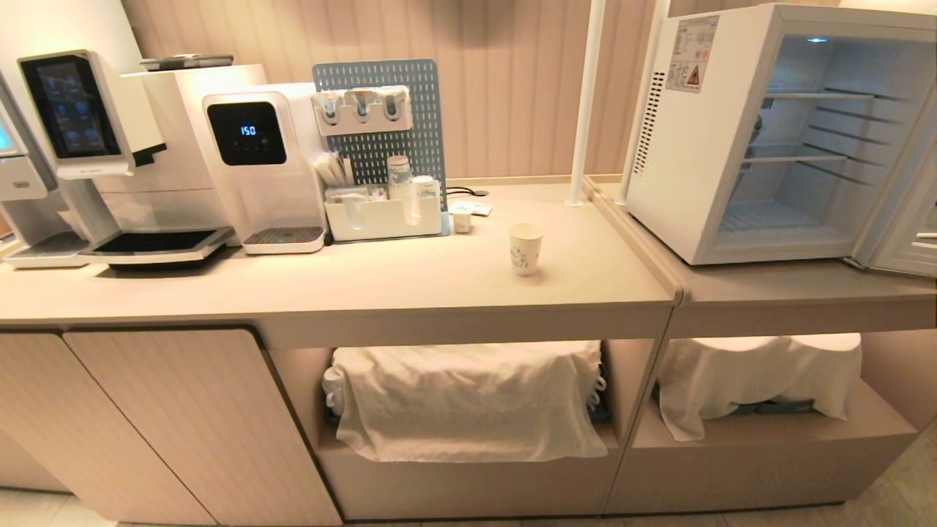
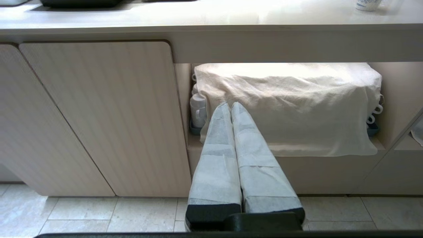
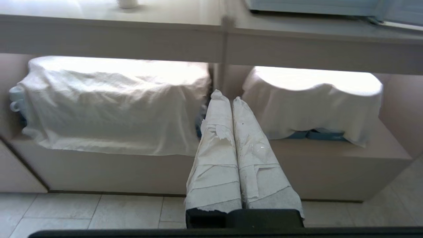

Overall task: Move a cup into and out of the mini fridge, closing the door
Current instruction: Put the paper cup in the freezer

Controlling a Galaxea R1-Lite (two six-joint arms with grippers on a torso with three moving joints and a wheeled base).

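A small white paper cup (image 1: pixel 525 249) with a blue print stands upright on the beige counter (image 1: pixel 410 285), left of the mini fridge (image 1: pixel 732 139). The white fridge sits on the right counter section with its door (image 1: pixel 908 219) swung open to the right, showing bare wire shelves. Neither arm shows in the head view. My left gripper (image 2: pixel 230 105) hangs low in front of the cabinet, shut and empty, its tape-wrapped fingers together. My right gripper (image 3: pixel 225 96) is likewise low and shut, empty, facing the open shelves below the counter. The cup's base (image 2: pixel 366 4) shows high up in the left wrist view.
A coffee machine (image 1: pixel 110 154) and a water dispenser (image 1: pixel 263 168) stand at the counter's left, beside a white organiser (image 1: pixel 384 216) with stacked cups and a tiny tub (image 1: pixel 462 221). Cloth-covered items (image 1: pixel 468 395) fill the lower shelves. A white pole (image 1: pixel 585 102) rises left of the fridge.
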